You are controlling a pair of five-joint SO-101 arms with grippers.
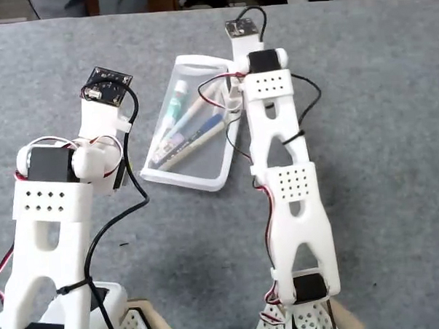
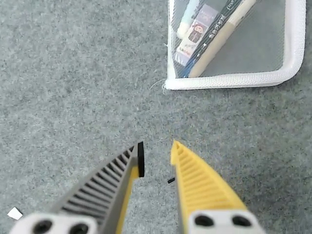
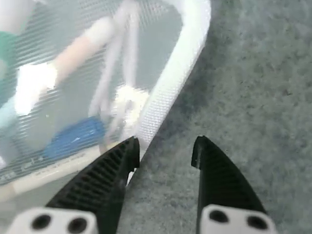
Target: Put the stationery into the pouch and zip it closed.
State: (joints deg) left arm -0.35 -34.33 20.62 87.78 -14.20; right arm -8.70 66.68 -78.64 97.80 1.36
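Seeing stationery [image 1: 185, 129] inside the pouch [image 1: 199, 60], we judge zipping remains; right fingers [image 3: 105, 180] at its right edge and left fingers [image 2: 195, 180] both open, empty.

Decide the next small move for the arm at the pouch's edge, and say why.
Probably ease the right gripper onto the white pull cord and close on it. The pens already lie inside the pouch, and the open jaws stand at its rim beside that cord, so zipping seems left.
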